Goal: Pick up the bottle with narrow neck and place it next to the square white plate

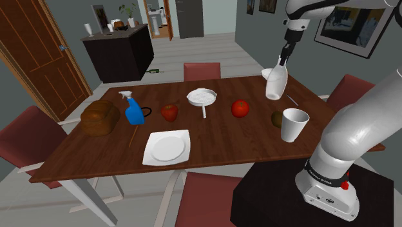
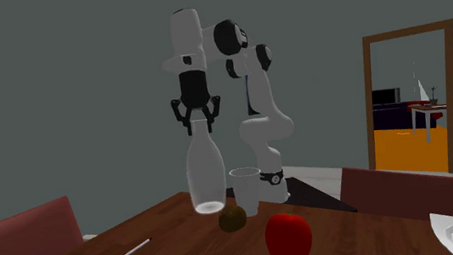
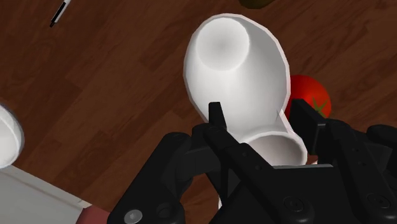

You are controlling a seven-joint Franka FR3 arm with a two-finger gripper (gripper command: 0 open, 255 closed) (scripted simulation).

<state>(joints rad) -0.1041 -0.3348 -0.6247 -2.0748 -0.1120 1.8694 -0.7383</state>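
The white narrow-necked bottle [image 1: 276, 82] hangs upright above the far right part of the wooden table [image 1: 212, 138], and my black gripper [image 1: 283, 60] is shut on its neck. In the second exterior view the bottle [image 2: 205, 171] hangs from the gripper [image 2: 198, 127], its base just above the tabletop. The wrist view looks down the bottle [image 3: 238, 76], with the gripper [image 3: 261, 121] clasping the neck from both sides. The square white plate [image 1: 167, 147] lies near the table's front edge, well toward the shoulder view's left of the bottle.
Below the bottle are a white cup [image 1: 294, 124], a kiwi [image 1: 277, 118] and a red tomato [image 1: 239, 108]. Further left stand a white strainer [image 1: 201, 98], an apple [image 1: 169, 113], a blue spray bottle [image 1: 133, 110] and a bread loaf [image 1: 100, 117]. Red chairs ring the table.
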